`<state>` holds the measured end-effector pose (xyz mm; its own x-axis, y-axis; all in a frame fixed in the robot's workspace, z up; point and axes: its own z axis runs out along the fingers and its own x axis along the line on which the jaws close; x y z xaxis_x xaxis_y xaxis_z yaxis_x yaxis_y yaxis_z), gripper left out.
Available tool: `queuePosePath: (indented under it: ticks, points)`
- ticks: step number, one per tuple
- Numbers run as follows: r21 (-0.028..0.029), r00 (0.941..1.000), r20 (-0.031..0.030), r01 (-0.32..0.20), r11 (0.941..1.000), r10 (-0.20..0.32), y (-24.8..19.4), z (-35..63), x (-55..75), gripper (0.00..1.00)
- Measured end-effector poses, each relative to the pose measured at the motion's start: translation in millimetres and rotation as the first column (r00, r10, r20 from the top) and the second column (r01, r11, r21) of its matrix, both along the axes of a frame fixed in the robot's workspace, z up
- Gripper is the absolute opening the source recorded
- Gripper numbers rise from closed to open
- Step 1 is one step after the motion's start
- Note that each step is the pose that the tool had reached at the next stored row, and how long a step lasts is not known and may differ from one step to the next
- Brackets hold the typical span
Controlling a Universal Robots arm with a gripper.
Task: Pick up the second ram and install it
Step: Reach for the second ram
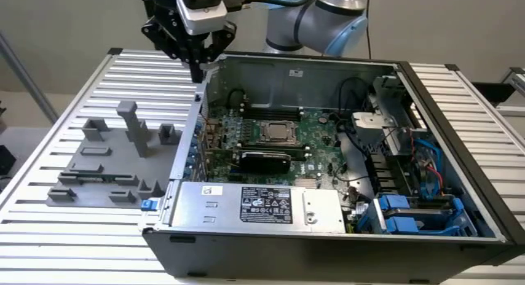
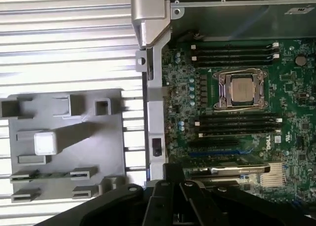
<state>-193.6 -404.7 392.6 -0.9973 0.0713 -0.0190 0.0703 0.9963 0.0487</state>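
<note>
Status: pick-up not yet done.
- Second ram point(image 2: 49, 175) stands on edge in clips of grey fixture point(image 2: 94, 137) on slatted tabletop point(image 1: 131, 82), beside open computer case point(image 1: 328, 260), on exterior view's left.
- Gripper point(image 1: 197, 67) hangs above rear corner of case, between fixture and motherboard point(image 2: 296, 88), well apart from ram.
- Gripper opening: closed. No ram seen in it.
- Memory slots point(image 2: 237, 120) flank processor socket point(image 2: 242, 89). Cannot tell whether any slot is filled.
- Judged remaining: whole task, both pick-up and installation.

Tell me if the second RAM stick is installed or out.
Out: the RAM stick stands on edge in the grey fixture, outside the computer case.
</note>
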Motion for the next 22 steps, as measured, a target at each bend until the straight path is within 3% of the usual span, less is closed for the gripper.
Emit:
queuePosePath:
  ticks: [10, 22]
  points:
    - [0.0000, 1.0000, 0.0000, 0.000, 1.0000, 0.000, -5.7, -0.3, -45.1, 0.00]
    - [-0.0013, 1.0000, -0.0006, 0.000, 1.0000, 0.000, -16.4, -5.5, -97.2, 0.00]
